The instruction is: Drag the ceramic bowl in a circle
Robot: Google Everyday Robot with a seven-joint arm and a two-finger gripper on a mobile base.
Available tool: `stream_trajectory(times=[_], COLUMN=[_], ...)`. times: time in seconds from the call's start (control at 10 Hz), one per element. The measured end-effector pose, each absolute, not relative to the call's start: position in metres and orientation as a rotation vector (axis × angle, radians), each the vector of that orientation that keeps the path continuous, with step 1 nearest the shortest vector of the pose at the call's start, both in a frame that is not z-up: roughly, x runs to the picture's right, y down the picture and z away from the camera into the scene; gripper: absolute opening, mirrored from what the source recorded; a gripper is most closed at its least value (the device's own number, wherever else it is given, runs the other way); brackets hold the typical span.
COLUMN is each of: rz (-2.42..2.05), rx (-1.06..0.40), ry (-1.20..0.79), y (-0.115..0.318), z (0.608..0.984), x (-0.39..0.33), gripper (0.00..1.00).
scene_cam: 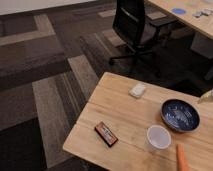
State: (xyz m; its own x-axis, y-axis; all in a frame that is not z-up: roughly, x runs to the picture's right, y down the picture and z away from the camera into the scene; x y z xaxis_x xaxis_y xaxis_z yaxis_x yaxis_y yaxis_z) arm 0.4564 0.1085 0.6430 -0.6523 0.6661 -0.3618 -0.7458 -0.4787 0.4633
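Currently the wooden desk (125,115) is filling the lower right of the camera view, its light plank grain running across the top, one corner pointing toward the room. The ceramic bowl (180,115) is sitting upright near the desk's right side, dark blue with pale streaks inside. A translucent white cup (158,138) is standing just beside it, toward the front edge, apart from the bowl's rim. A small white object (137,90) is lying near the far edge, and a flat red-brown rectangular item (106,134) is lying near the front left edge, well apart from the bowl. An orange elongated object (183,158) is showing at the bottom edge. The gripper (206,97) is showing only as a pale sliver at the right edge, just above the bowl's far rim; open or closed cannot be told. The carpet (50,75) is showing dark grey and tan blocks. A black office chair (131,22) is standing beyond the desk, beside a second desk (192,22) carrying a blue disc (178,11).
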Motion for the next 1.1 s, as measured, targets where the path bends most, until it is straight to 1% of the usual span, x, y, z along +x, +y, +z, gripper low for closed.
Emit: stream_trajectory(times=[0.1,0.3,0.4,0.6,0.8,0.9,1.1], rz=[2.113,1.954,1.898,1.759,1.588,1.508,1.423], rx=[-0.201,-0.334,-0.376,-0.452,-0.525,-0.546,-0.561], ry=[0.756,0.719,0.702,0.626,0.511,0.447,0.377], y=[0.114,0.121,0.122,0.109,0.086,0.069,0.041], z=[0.638,0.633,0.633,0.645,0.663,0.677,0.705], x=[0.435,0.364,0.343,0.294,0.238,0.213,0.188], gripper=[0.65,0.65,0.65,0.65,0.65,0.65,0.65])
